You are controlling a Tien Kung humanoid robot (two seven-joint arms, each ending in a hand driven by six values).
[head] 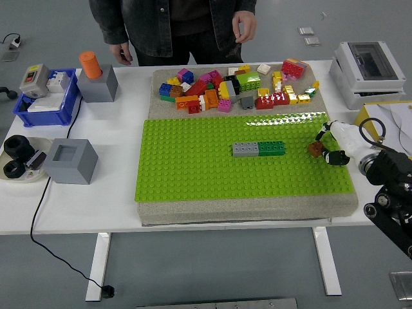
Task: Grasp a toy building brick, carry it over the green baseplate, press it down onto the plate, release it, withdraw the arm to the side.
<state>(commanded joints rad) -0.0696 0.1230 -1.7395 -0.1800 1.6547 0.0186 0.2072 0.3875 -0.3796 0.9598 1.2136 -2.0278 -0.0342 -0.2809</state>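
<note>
- Head view: right hand (335, 143) reaches in from the right edge, over the right end of the green baseplate (193, 174).
- Fingers (324, 132) are open around a small brown brick (315, 149), which sits at the plate surface.
- Grey brick (245, 149) and dark green brick (271, 148) stand joined mid-plate.
- Loose brick pile (235, 87) lies beyond the plate.
- A person (174, 26) stands at the far side, hands off the table.

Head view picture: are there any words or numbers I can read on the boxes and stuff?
None can be read.
Grey switch box in the blue plastic bin: red and green marks, too blurred.
White plastic enclosure with a grey window: no print visible.
White paper at the right edge: nothing readable.
</note>
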